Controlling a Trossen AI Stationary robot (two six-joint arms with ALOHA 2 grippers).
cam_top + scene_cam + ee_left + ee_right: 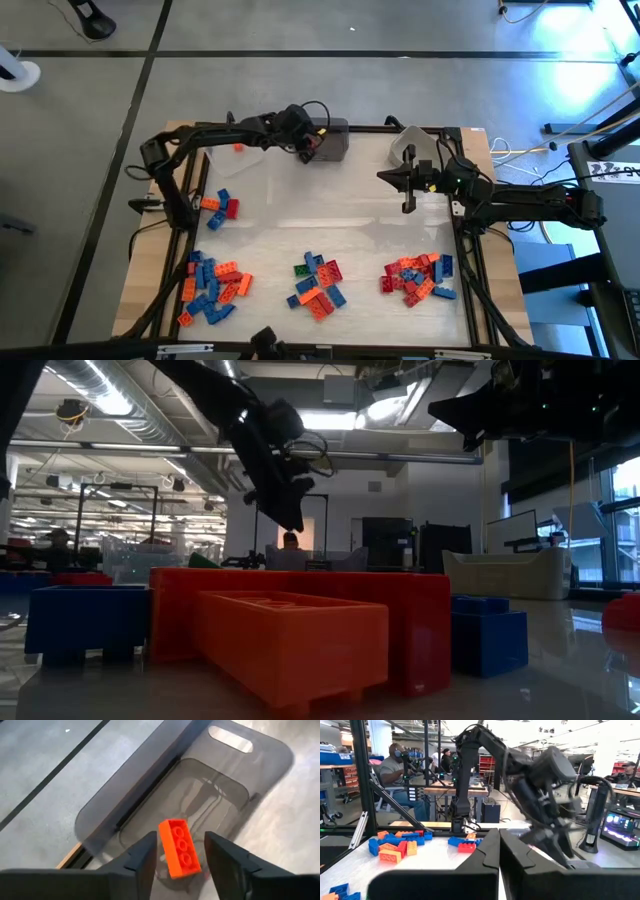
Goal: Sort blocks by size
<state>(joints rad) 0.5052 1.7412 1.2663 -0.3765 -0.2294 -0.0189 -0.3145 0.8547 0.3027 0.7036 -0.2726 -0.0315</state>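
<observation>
While both arms hang above the table, the scene reads as follows.

Left gripper (312, 150): at about 12 o'clock on the table in the high view, over the grey bin (330, 140); the left wrist view shows its fingers (142, 857) apart.
Orange block (179, 848): a two-by-four brick seen between the parted fingers in the left wrist view, touching neither, with the grey bin's floor (210, 795) behind it; whether it rests there or is in the air I cannot tell.
Right gripper (408, 205): at about 2 o'clock, above bare table just below the clear bin (404, 147); in the right wrist view its fingers (485, 855) are pressed together with nothing between them.
Clear bin, left (245, 157): at about 11 o'clock, one orange piece (238, 148) in it.
Pile at 9 o'clock (218, 208): a few blue, orange and red blocks.
Pile at 7 o'clock (212, 285): the largest, mostly blue and orange.
Pile at 6 o'clock (318, 282): red, blue, orange, with one green block (302, 268).
Pile at 4 o'clock (418, 276): mostly red and orange, some blue.
Low view: a red block (400, 620), an orange one (290, 640) and blue ones (85, 620) stand close to the lens.
Room: a seated person (400, 770) beyond the table.
</observation>
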